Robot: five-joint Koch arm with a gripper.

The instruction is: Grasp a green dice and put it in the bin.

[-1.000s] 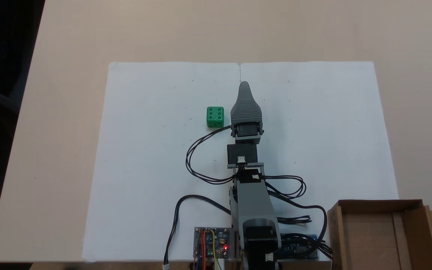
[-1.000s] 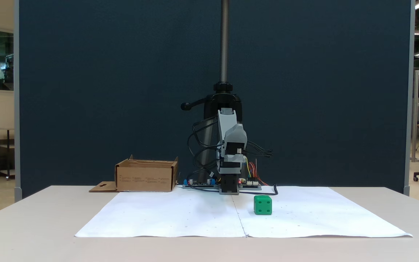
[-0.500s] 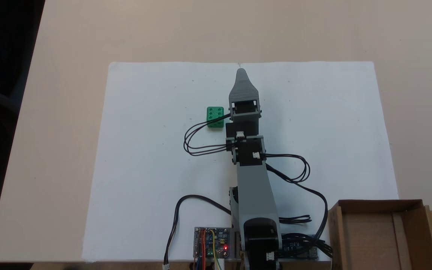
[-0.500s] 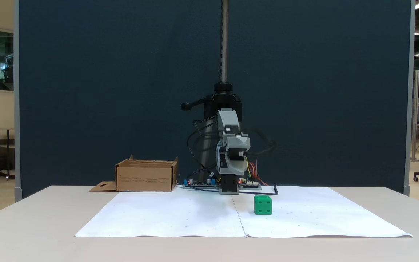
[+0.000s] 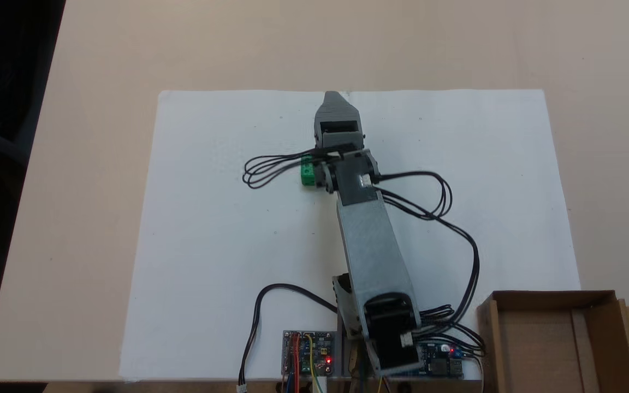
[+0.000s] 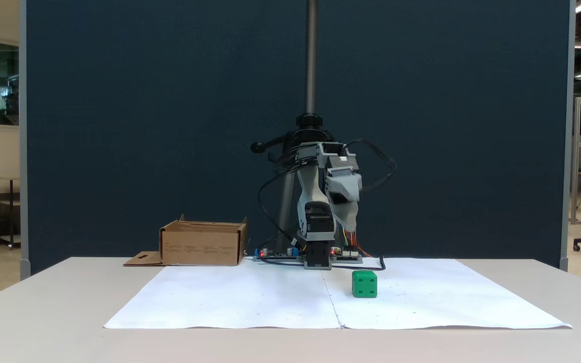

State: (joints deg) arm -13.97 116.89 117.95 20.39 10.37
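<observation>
The green dice (image 5: 307,173) sits on the white paper, half covered from above by the arm's wrist and cables. From the front, the dice (image 6: 364,284) stands free on the paper with four pips facing the camera. The gripper (image 5: 332,98) reaches past the dice toward the far paper edge. In the front view the gripper (image 6: 352,224) hangs tip down, well above the dice and slightly left of it. Only one tapered tip shows, so I cannot tell how its jaws stand. The brown cardboard bin (image 5: 555,338) is by the arm's base, and its front wall (image 6: 202,247) faces the front view.
White paper (image 5: 211,245) covers the middle of the beige table (image 5: 101,65). Circuit boards (image 5: 308,352) and looping black cables (image 5: 445,218) lie around the arm's base. A dark partition (image 6: 144,126) and a metal pole (image 6: 311,55) stand behind the arm.
The arm stretched farther out and swung left in the top-down view, so its wrist now covers part of the dice. The dice and bin stayed put.
</observation>
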